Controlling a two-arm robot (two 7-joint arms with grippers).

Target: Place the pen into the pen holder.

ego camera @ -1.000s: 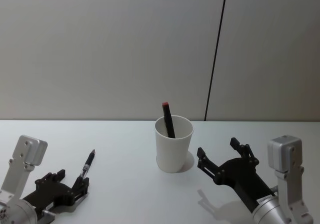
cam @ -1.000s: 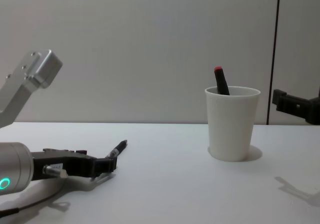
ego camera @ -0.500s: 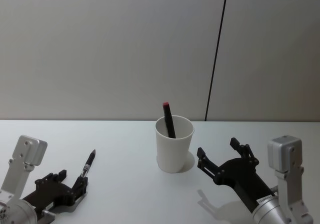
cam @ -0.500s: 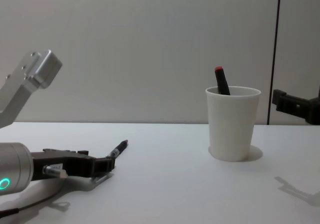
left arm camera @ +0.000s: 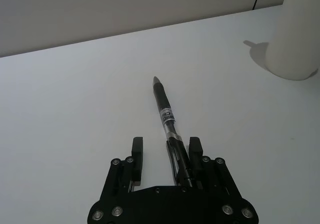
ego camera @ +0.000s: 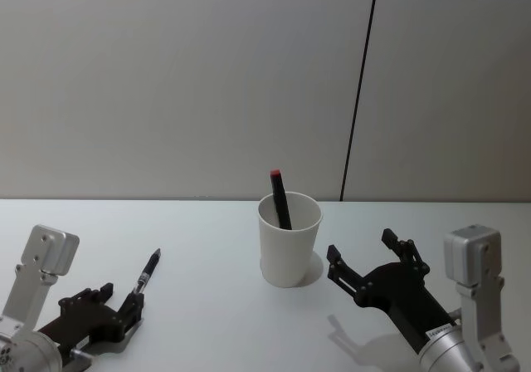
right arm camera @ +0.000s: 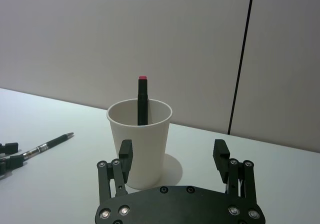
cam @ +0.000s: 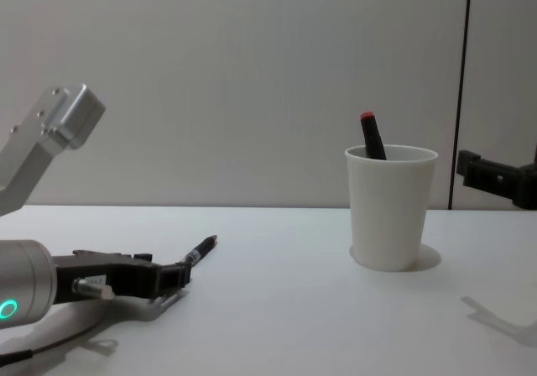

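White table (ego camera: 207, 314) carries one pen holder (ego camera: 288, 252) and seemingly two pens (ego camera: 148, 271) (ego camera: 280, 196).

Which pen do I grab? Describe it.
On the white table, left of the paper cup, a black pen lies with its end inside the open left gripper. Unlike the red-topped pen standing in the cup, it lies flat, silver-tipped.

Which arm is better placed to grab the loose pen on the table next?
Left. The left gripper sits open around the back end of the pen; the right gripper is open near the pen holder, far from that pen.
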